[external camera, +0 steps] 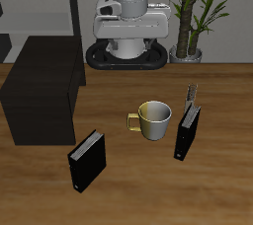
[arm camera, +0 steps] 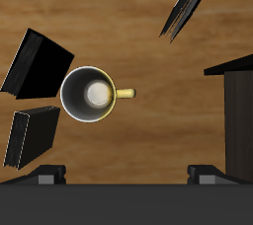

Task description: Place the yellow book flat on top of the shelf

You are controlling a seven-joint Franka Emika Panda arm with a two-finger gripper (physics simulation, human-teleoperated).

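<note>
The yellow book [external camera: 193, 95] stands upright and thin, just behind a black book [external camera: 187, 131], beside the mug and toward the table's back. In the wrist view it [arm camera: 30, 136] looks dark and shadowed. The shelf [external camera: 42, 89] is a large matte black cabinet with a bare flat top, at the table's other side; one corner of it shows in the wrist view [arm camera: 237, 111]. My gripper [arm camera: 126, 178] is open and empty, high above the table, looking down near the mug. Its fingertips [arm camera: 44, 176] stand wide apart. I cannot make out the gripper in the exterior view.
A cream mug [external camera: 153, 119] with a yellow handle stands mid-table [arm camera: 91, 95]. A second black book [external camera: 87, 160] stands near the front edge, in front of the shelf [arm camera: 188, 4]. A potted plant [external camera: 193, 17] and a grey rack [external camera: 40, 2] are at the back.
</note>
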